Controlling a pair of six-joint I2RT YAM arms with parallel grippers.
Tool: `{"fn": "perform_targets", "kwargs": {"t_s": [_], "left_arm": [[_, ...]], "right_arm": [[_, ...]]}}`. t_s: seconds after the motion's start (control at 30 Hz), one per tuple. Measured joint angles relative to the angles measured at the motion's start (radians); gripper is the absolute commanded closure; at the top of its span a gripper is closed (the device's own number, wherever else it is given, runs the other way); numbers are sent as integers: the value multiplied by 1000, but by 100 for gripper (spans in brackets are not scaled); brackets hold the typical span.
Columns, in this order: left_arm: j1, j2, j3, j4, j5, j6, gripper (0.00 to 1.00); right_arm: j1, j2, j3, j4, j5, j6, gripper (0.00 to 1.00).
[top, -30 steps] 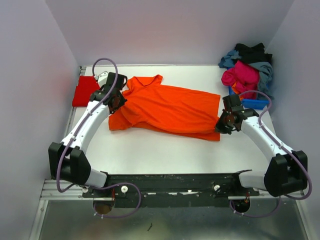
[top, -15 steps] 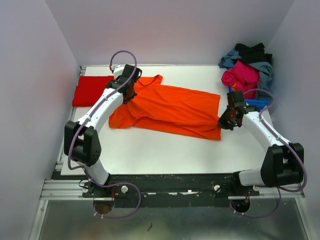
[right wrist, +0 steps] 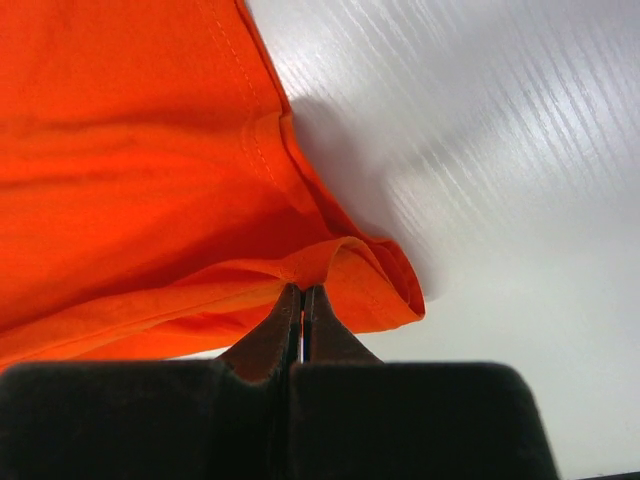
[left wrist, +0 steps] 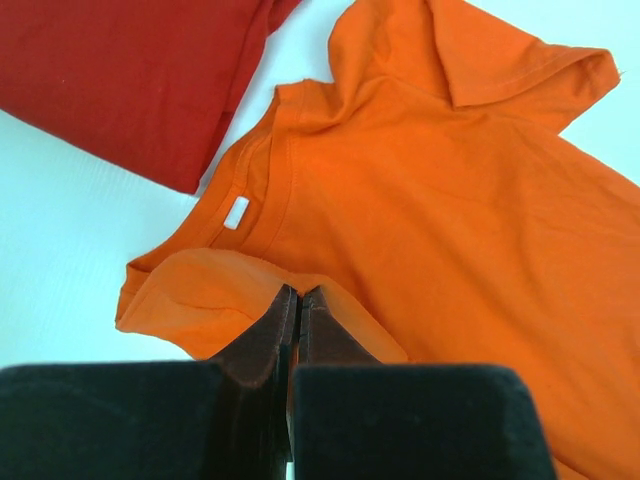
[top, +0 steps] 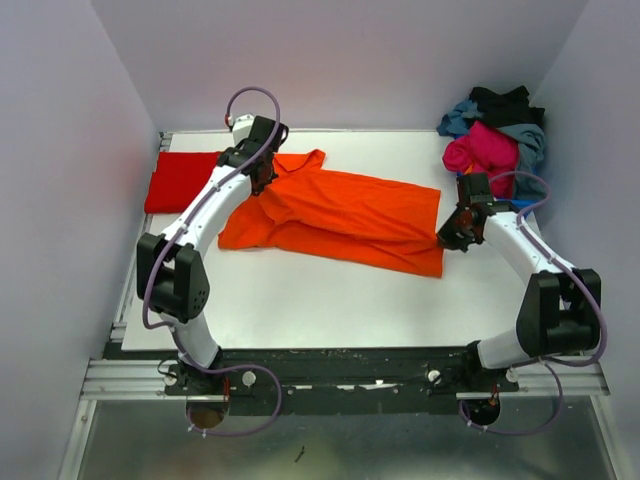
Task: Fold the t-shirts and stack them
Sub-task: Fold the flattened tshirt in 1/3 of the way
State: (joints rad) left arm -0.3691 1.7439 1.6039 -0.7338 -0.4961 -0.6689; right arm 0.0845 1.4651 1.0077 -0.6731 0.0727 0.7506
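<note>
Now both pincers are closed tight on the orange shirt, which lies spread on the table just beside the folded red shirt. The left gripper nips the shoulder nearest the red shirt, and the right gripper nips the hem corner farthest from it. Each bite looks thin, so a hard pull apart could slip the cloth free or drag it onto the red shirt. A second ago the left gripper sat nearer the red shirt's front end.
</note>
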Motion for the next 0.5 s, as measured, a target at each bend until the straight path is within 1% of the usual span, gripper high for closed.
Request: {"fn": "perform_targets", "kwargs": {"t_s": [0.17,0.5], "left_arm": [[-6,60,72,4,-1,11,100],[-11,139,125,8,-3,20,100]], "right_arm": [[-17,13,17,10,0,-1,99],[-41,77,66,30,-1,-11,99]]}}
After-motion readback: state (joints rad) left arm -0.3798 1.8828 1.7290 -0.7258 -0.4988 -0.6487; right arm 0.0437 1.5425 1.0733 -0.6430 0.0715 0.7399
